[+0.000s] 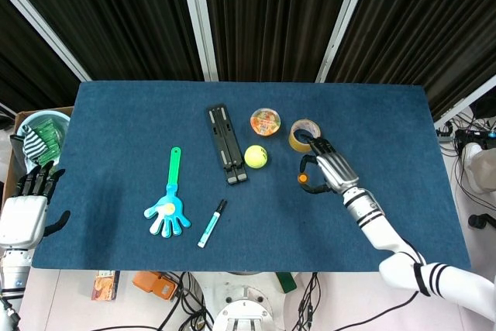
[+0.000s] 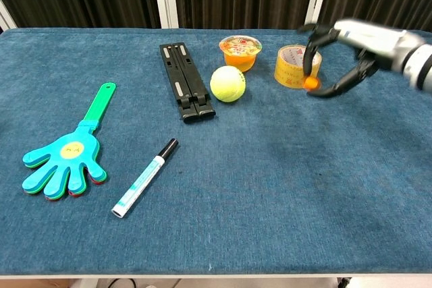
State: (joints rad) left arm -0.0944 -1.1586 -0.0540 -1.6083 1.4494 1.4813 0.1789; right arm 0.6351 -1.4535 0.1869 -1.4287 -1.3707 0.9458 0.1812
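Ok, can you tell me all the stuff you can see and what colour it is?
table: one, blue cloth top.
hand clapper: one, blue with a green handle, left side.
marker pen: one, white and teal with a black cap, right of the clapper.
folding stand: one, black, lying flat at the back middle.
tennis ball: one, yellow-green, beside the stand.
jelly cup: one, orange, behind the ball.
tape roll: one, tan, right of the cup.
small ball: one, orange, lifted above the table.
box: one, holding green things, off the table's left edge.
left hand: open, beside the table.
right hand: pinches the small ball.
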